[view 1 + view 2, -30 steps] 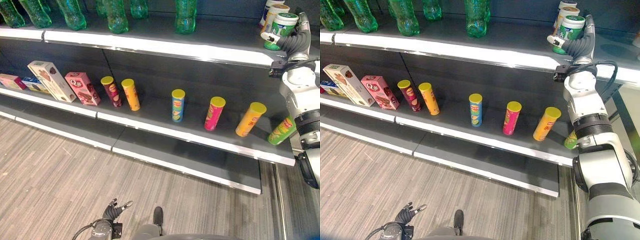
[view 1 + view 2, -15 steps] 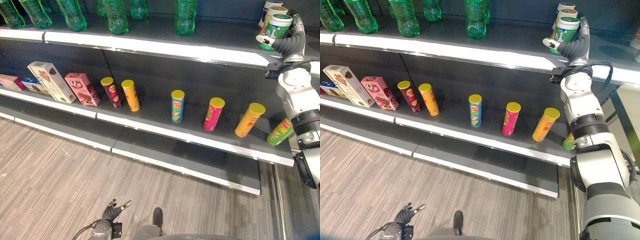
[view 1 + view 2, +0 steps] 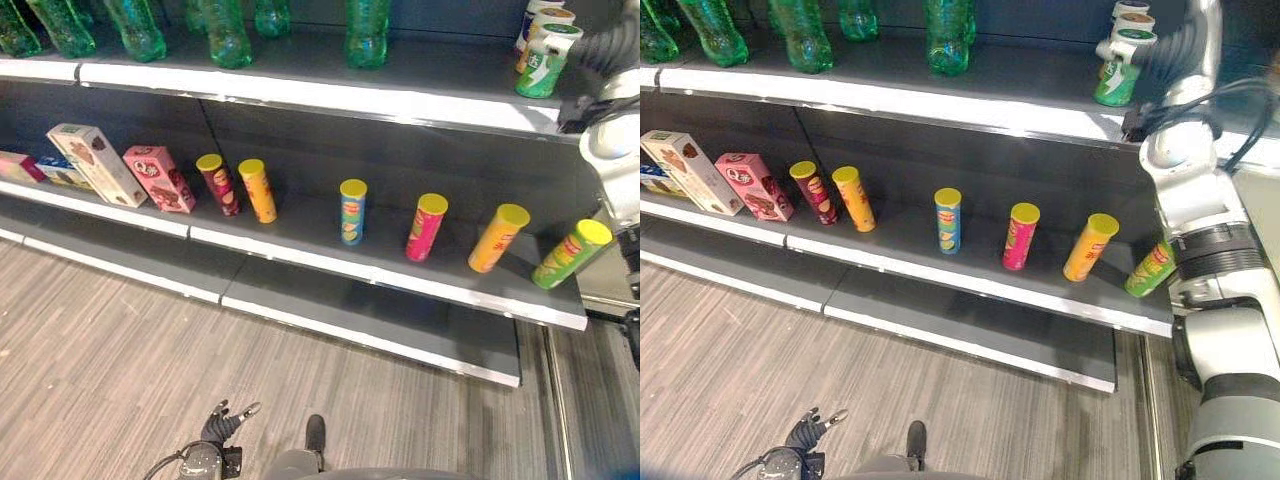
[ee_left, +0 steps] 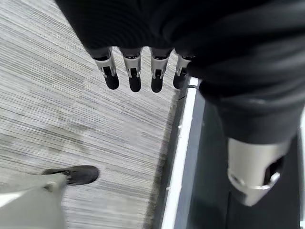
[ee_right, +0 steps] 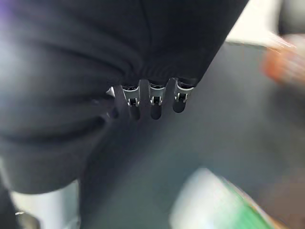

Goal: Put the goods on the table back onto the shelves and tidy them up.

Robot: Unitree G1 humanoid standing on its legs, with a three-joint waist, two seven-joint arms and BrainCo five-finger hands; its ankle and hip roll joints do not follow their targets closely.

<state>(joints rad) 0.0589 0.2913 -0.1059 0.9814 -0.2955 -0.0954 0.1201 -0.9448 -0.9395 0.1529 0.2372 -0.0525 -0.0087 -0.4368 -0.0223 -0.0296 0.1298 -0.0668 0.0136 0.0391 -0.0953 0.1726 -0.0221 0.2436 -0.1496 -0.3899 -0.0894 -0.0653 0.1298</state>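
Setting: dark grey shelves (image 3: 330,75) stand above a grey wood-grain floor (image 3: 110,360).
Upper shelf: green bottles (image 3: 367,30) stand in a row along it; at its right end a green jar with a white lid (image 3: 1119,70) stands in front of two more white-lidded jars (image 3: 1130,18).
Right hand: the right hand (image 3: 1170,45) is raised to the upper shelf, just beside the green jar on the jar's right. In the right wrist view its fingers (image 5: 155,102) point straight out, relaxed, holding nothing, and the jar's blurred green and white shape lies apart from them.
Middle shelf: from the left, boxes (image 3: 95,162), then chip tubes (image 3: 352,210) in dark red, orange, blue, pink, orange and green, all with yellow lids.
Left hand: the left hand (image 3: 222,420) hangs low over the floor, fingers (image 4: 133,74) straight and empty.
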